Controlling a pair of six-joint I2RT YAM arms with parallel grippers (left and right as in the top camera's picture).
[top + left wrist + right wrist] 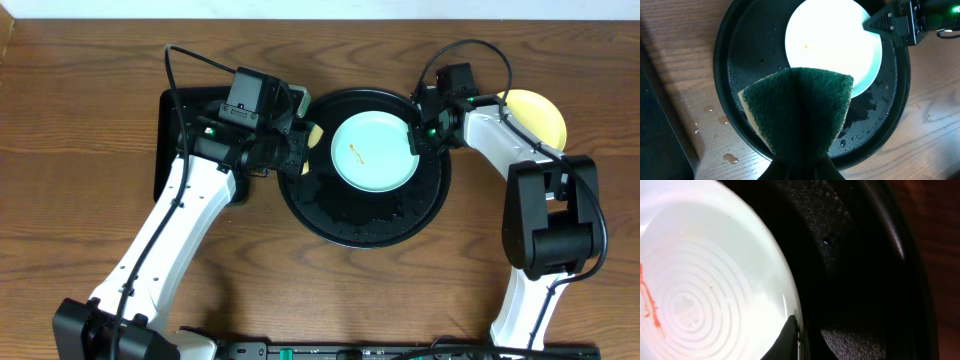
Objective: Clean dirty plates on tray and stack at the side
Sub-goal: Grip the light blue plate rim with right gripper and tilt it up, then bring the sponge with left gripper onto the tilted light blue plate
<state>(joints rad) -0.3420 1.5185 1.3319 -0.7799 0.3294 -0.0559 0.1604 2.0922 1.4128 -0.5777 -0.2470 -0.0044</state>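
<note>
A brown wood-grain tabletop (80, 120) is seen beneath everything. At its middle a large round glossy black tray (340, 215) is set, its floor wetted with droplets. Just beside the round tray's left rim a rectangular black tray (195, 100) is laid, largely covered by the left arm.

A pale blue plate (385, 165) is placed flat inside the round tray, toward its upper right part, and is marked with a thin orange streak (355, 152). A pale yellow plate (545, 115) is found on the tabletop, off the round tray's right side, partly hidden by the right arm.

A green scouring sponge (800, 110) with a yellow backing is pinched firmly in the left gripper (300, 138) and is held over the round tray's left part, next to the blue plate; whether it touches the plate cannot be told.

The right gripper (418, 135) is positioned at the blue plate's right rim. One dark finger (787, 337) is seen against that rim, but whether the jaws are clamped on it cannot be told.

A few water drops (730, 158) are scattered on the tabletop just outside the round tray's left rim.
</note>
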